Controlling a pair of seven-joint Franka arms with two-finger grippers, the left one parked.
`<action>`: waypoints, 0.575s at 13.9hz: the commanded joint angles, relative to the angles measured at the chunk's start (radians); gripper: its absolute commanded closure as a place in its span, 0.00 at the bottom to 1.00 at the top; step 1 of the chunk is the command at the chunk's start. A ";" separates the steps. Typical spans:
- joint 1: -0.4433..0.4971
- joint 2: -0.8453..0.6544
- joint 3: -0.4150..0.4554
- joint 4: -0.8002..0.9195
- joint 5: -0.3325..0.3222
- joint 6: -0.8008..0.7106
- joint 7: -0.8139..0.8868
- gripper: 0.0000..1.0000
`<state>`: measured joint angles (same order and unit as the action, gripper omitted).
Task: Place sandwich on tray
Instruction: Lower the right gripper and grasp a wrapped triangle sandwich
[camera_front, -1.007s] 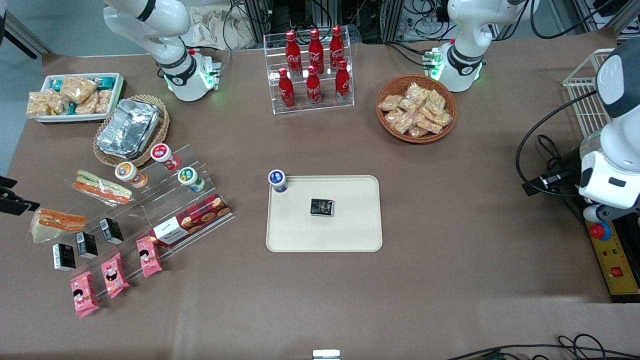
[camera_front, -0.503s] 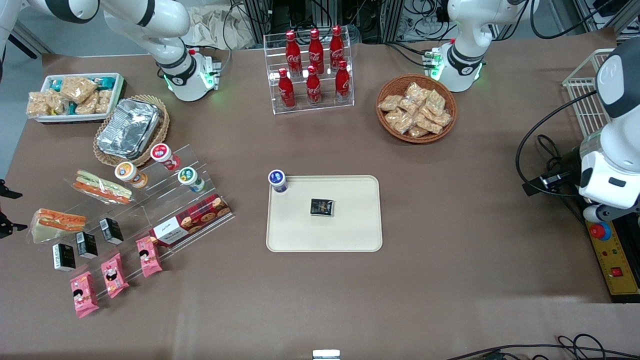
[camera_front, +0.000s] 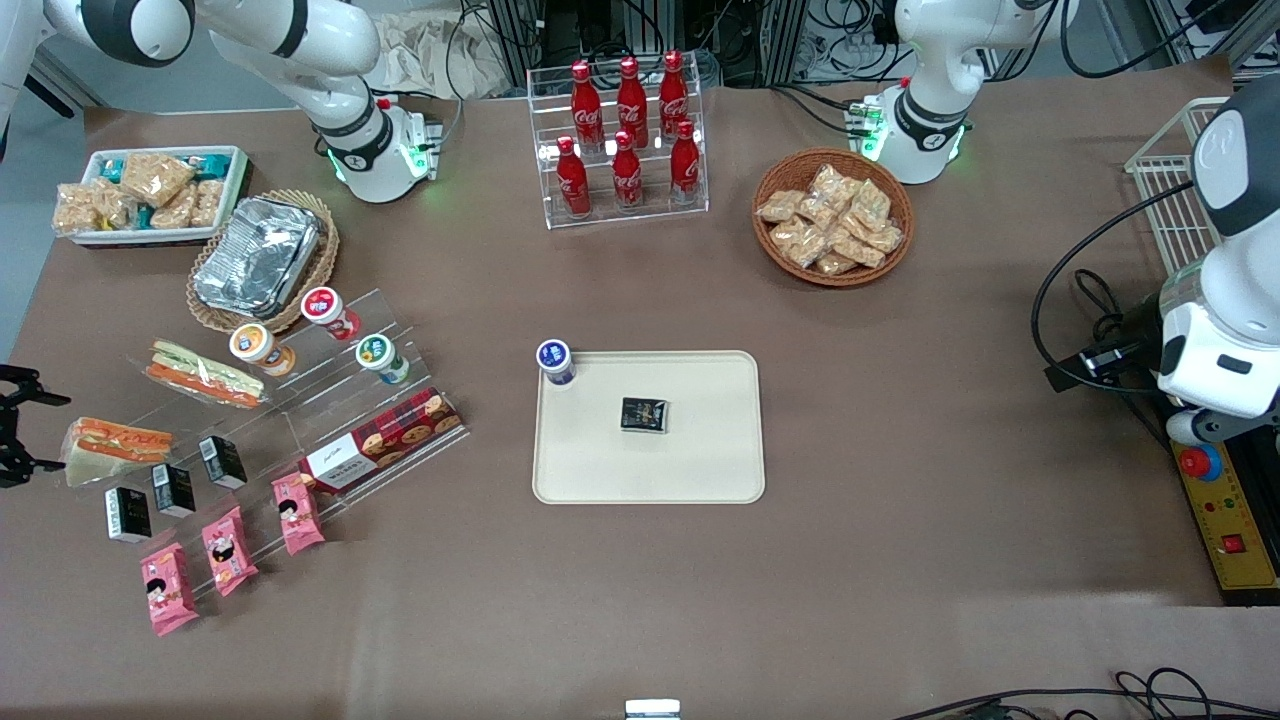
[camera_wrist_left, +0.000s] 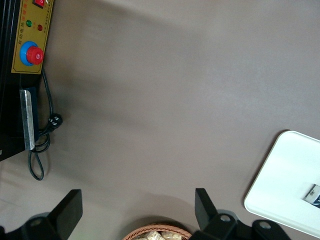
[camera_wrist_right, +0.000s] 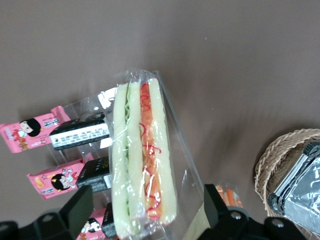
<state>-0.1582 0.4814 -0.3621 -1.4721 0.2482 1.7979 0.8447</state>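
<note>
The sandwich (camera_front: 113, 447), a white-bread wedge in clear film with orange-red filling, lies on a clear acrylic stand at the working arm's end of the table. In the right wrist view the longer striped sandwich (camera_wrist_right: 143, 160) lies lengthwise between my fingers, and neither touches it. My gripper (camera_front: 42, 432) is open and empty, beside the sandwich at the table's edge; it also shows in the right wrist view (camera_wrist_right: 146, 209). The cream tray (camera_front: 700, 470) lies mid-table with a black packet (camera_front: 644, 414) and a blue-lidded cup (camera_front: 555, 361) on it. The tray's corner shows in the left wrist view (camera_wrist_left: 287, 170).
A longer striped sandwich (camera_front: 205, 375), black cartons (camera_front: 175, 488), pink packets (camera_front: 228, 550), a cookie box (camera_front: 380, 440) and small cups (camera_front: 330, 312) fill the stand around the sandwich. A foil container (camera_front: 258, 258), a white bin (camera_front: 150, 195), a cola rack (camera_front: 625, 140) and a snack basket (camera_front: 832, 217) stand farther back.
My gripper has moved nearer to the front camera along the table's edge and now shows open beside the sandwich. Nothing on the table has moved.
</note>
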 joint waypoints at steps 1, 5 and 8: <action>0.006 0.023 -0.003 0.001 0.060 0.015 0.019 0.01; 0.009 0.025 0.003 0.000 0.075 0.009 0.004 0.01; 0.005 0.025 0.005 -0.010 0.077 0.003 -0.054 0.02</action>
<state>-0.1531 0.5055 -0.3545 -1.4726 0.2962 1.8005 0.8300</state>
